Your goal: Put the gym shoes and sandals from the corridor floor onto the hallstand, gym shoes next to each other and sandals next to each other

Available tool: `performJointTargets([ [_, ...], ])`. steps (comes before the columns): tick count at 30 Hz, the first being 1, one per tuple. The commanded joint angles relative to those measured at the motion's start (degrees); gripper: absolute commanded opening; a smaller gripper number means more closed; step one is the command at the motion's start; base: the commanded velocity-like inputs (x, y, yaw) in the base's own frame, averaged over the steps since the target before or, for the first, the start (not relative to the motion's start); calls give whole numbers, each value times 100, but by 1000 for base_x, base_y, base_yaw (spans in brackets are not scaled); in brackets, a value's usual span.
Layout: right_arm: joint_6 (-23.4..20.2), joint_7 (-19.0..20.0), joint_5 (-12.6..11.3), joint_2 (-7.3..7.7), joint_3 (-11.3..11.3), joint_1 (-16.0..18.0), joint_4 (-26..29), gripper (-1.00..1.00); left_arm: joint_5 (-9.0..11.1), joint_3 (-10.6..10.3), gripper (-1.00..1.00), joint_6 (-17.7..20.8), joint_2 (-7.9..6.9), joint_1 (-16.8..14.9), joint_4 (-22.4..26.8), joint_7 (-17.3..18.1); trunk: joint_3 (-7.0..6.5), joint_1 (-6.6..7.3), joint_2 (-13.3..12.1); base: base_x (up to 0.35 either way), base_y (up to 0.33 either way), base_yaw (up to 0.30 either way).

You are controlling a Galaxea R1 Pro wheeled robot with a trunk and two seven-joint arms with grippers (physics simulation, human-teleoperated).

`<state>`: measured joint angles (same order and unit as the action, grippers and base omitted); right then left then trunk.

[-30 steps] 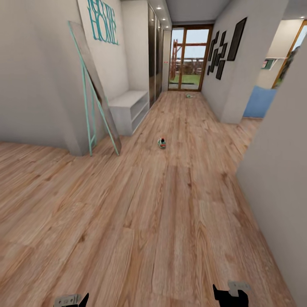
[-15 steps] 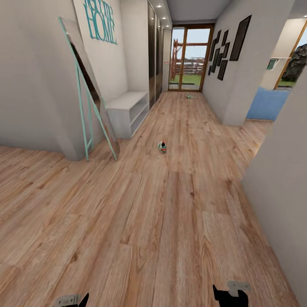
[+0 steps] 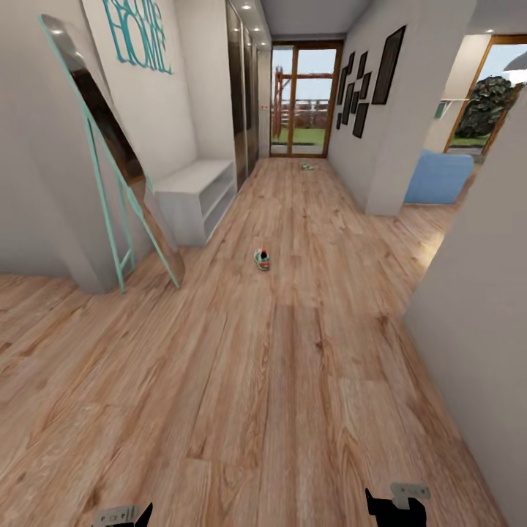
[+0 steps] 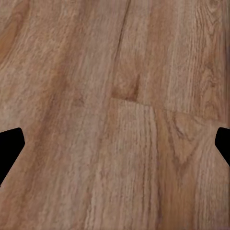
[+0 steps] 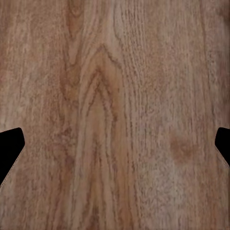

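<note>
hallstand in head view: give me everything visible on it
The hallstand is a low, wide white-grey unit against the left wall, standing on the corridor floor. It has a flat bench top with nothing visible on it, and open shelves beneath that look empty from here. The finish looks matte and painted. A teal-framed leaning mirror stands just in front of it. The nearest gym shoe lies on the floor apart from it.

Whole head view has slid, so that's the camera moving, not the stuff. The leaning mirror (image 3: 110,168) looms bigger on the left, the hallstand (image 3: 192,199) and nearer gym shoe (image 3: 261,259) sit further left and lower in frame, and more of the blue seat (image 3: 438,176) shows on the right.
</note>
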<state>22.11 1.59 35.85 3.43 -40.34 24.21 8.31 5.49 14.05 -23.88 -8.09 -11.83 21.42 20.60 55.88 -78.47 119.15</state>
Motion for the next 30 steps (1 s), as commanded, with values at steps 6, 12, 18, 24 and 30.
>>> performJointTargets([
  [6,22,17,36,0,-45,5,-5,100,57,19,100,6,1,-3,-6,58,5,-3,2,340,0,-61],
  [12,22,17,36,0,-50,5,-5,100,57,19,100,6,1,-3,-6,58,5,-3,2,340,0,-8],
  [18,22,17,36,0,-46,5,-5,100,57,19,100,6,1,-3,-7,58,5,-3,2,340,0,-1],
  [24,22,17,37,0,-47,5,-5,100,57,19,100,6,1,-3,-7,58,5,-3,2,340,0,0],
  [30,22,17,36,0,-45,5,-5,100,57,20,100,6,1,-2,-7,58,5,-3,2,340,0,0],
])
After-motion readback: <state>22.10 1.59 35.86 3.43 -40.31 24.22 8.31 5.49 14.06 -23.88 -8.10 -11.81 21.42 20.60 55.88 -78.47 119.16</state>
